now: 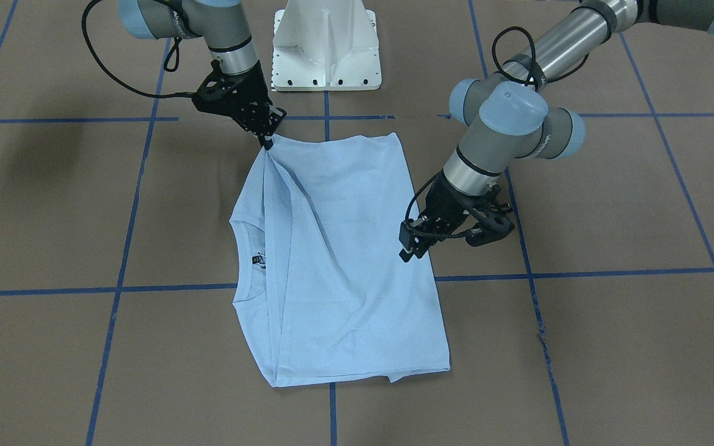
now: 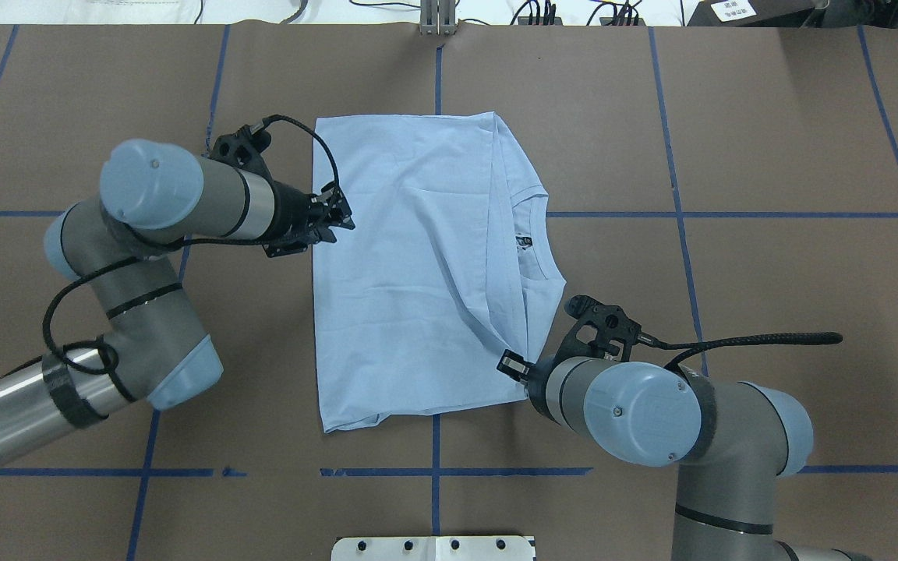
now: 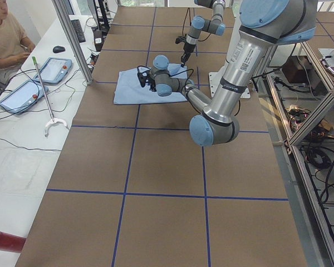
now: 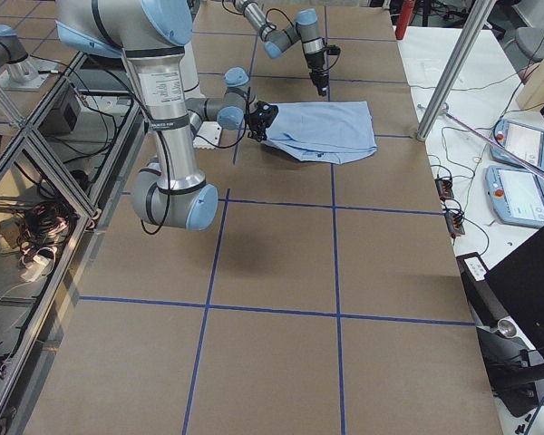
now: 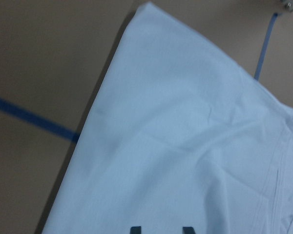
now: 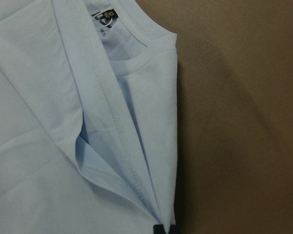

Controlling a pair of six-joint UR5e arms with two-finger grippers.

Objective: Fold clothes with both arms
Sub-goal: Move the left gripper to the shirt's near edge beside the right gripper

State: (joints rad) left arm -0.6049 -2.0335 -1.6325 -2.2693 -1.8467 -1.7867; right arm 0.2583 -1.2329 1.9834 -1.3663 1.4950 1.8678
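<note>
The light blue T-shirt (image 1: 344,260) lies folded crosswise on the brown table, collar and dark neck label (image 2: 525,243) showing at one side; the palm print is hidden. My right gripper (image 1: 267,144) is shut on a corner of the collar-side edge and lifts it slightly, so the cloth tents up to it. The right wrist view shows the fingertips (image 6: 158,229) pinching the cloth at a shoulder corner. My left gripper (image 2: 342,220) hovers over the opposite long edge of the shirt (image 2: 410,273). In the left wrist view its fingertips (image 5: 134,229) stand apart over the cloth (image 5: 185,146), open and empty.
The white pedestal base (image 1: 326,49) stands just behind the shirt on the robot's side. Blue tape lines (image 2: 675,214) cross the table. An operator (image 3: 5,39) with tablets sits beyond the far table edge, behind a metal post (image 3: 72,39).
</note>
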